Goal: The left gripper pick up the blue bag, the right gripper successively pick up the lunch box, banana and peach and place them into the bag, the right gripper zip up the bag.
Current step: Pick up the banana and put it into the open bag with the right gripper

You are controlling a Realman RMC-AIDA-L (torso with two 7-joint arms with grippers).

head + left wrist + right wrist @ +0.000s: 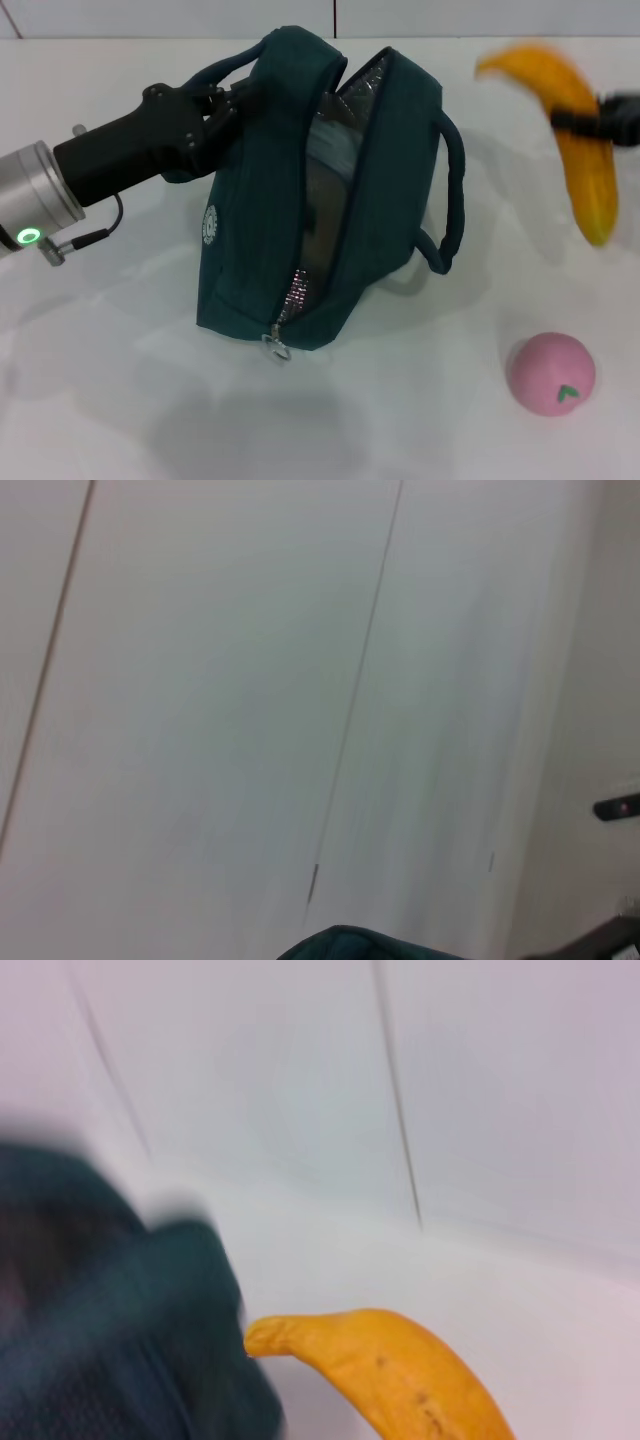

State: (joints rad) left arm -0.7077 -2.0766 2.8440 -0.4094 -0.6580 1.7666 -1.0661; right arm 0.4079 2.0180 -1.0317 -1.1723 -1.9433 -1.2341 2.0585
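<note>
Bag: the blue bag (330, 190) stands near the middle of the white worktop (120, 400), tipped a little, its zip undone and its mouth gaping upward so the silvery lining shows; a corner of it also shows in the left wrist view (350, 945) and a blurred side in the right wrist view (110, 1320).
Inside the bag: a pale shape, probably the lunch box (335, 150), lies in the opening; only part of it shows.
Zip pull: a small metal ring (277, 347) hangs at the low front end of the zip, just above the worktop.
Handles: one strap (455, 190) loops out on the bag's right side; the other is at the upper left, behind the left tool.
Left tool: the left tool (222, 98) is clamped on the bag's upper-left side, holding the bag up from that side.
Banana: the banana (575, 140) is in the air, right of the bag and above the worktop; the right wrist view shows it (400, 1370) close beside the bag.
Right tool: the right tool (590, 122), at the right edge of the head view, is closed across the banana's middle.
Peach: the pink peach (551, 373) sits on the worktop at front right, well apart from the bag.
</note>
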